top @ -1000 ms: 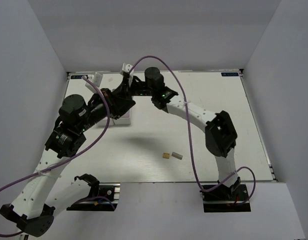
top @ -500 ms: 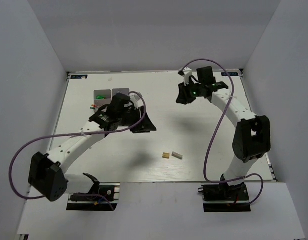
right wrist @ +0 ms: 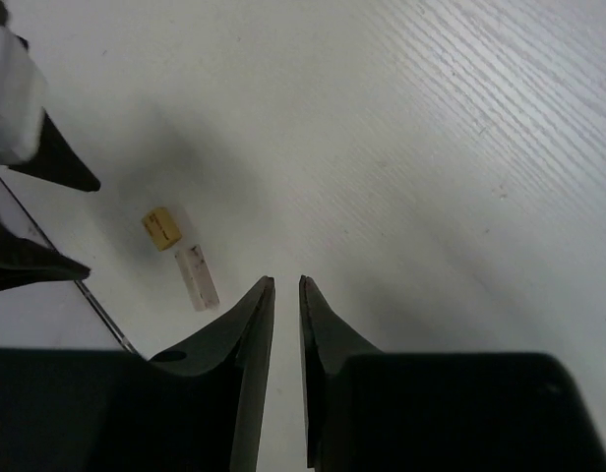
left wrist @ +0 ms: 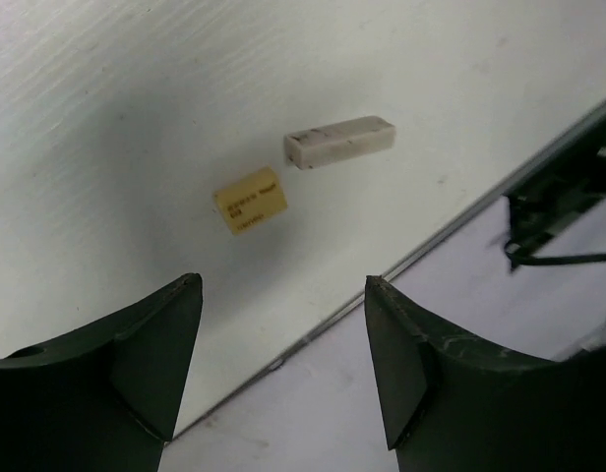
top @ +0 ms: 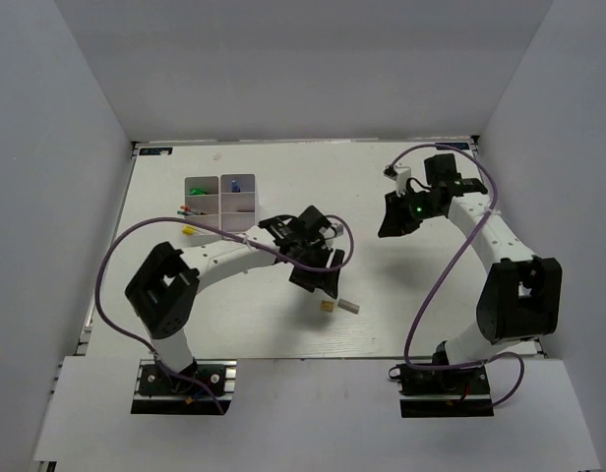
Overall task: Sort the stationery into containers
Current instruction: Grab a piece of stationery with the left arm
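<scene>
A tan eraser block [top: 327,306] and a white eraser block [top: 350,306] lie side by side near the table's front edge. My left gripper [top: 320,278] hovers just above and behind them, open and empty. Its wrist view shows the tan block [left wrist: 250,200] and white block [left wrist: 339,143] beyond the spread fingertips of the gripper [left wrist: 283,285]. The divided white tray [top: 209,202] sits at the back left, with a green item [top: 197,190] and a blue bottle [top: 235,184] in its far compartments. My right gripper [top: 389,226] hangs over the right half, jaws a narrow slit apart, holding nothing.
Small items, one red [top: 185,209] and one yellow-tipped [top: 188,229], stick out of the tray's left compartments. The table's front edge [left wrist: 460,211] runs close in front of the erasers. In the right wrist view the erasers [right wrist: 198,278] lie to the left, near the left arm's fingers [right wrist: 57,162].
Both arms left the tray area. The left arm swung to the erasers at the front and opened its jaws. The right arm pulled back to the right and parted its jaws slightly.
</scene>
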Tool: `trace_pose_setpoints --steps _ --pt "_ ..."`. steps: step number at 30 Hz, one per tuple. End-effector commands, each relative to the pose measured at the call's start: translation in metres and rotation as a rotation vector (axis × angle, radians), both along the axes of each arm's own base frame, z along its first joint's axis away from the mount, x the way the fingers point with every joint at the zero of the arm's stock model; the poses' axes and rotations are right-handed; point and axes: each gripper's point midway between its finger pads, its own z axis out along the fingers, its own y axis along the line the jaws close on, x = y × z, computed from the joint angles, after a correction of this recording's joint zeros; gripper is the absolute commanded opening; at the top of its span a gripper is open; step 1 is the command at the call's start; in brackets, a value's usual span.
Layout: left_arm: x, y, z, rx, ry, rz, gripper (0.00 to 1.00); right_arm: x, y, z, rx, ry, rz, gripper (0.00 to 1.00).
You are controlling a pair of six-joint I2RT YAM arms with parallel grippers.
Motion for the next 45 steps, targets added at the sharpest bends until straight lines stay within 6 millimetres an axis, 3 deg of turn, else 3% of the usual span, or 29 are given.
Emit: trace_pose_setpoints --steps 1,6,9,13,19,25,30,33,35,39,41,45 --pt "0.005 0.003 -0.013 0.117 -0.104 -0.045 0.77 -0.008 -0.005 0.017 0.042 -0.023 -0.008 0.23" --pt "0.002 -0.003 -0.029 0.164 -0.212 -0.14 0.77 -0.006 -0.021 0.02 0.042 -0.029 -0.057 0.24" --pt "0.006 0.0 -0.035 0.22 -0.266 -0.141 0.77 -0.005 -0.028 0.02 0.058 -0.025 -0.076 0.24" --pt "0.013 -0.013 -0.038 0.257 -0.281 -0.114 0.77 -0.007 -0.032 0.018 0.075 -0.008 -0.094 0.24" --pt "-0.001 -0.015 -0.066 0.346 -0.23 -0.1 0.76 -0.007 -0.033 0.019 0.08 -0.011 -0.095 0.24" --pt "-0.006 -0.01 -0.074 0.397 -0.232 -0.067 0.61 -0.01 -0.042 0.014 0.095 0.011 -0.126 0.24" --pt "-0.008 -0.01 -0.073 0.401 -0.236 -0.038 0.34 -0.015 -0.042 0.011 0.105 0.022 -0.128 0.24" --pt "-0.007 -0.004 -0.066 0.418 -0.259 0.004 0.24 -0.018 -0.041 0.008 0.103 0.026 -0.118 0.27" --pt "0.003 0.006 -0.061 0.414 -0.255 0.064 0.2 -0.02 -0.041 0.007 0.102 0.014 -0.106 0.43" --pt "0.025 0.02 -0.022 0.347 -0.31 0.223 0.16 -0.028 -0.041 0.005 0.095 -0.004 -0.08 0.66" --pt "0.043 0.031 -0.008 0.339 -0.332 0.309 0.16 -0.03 -0.041 0.0 0.091 0.001 -0.078 0.66" --pt "0.077 0.065 0.018 0.342 -0.374 0.486 0.14 -0.034 -0.039 -0.001 0.105 0.001 -0.072 0.54"
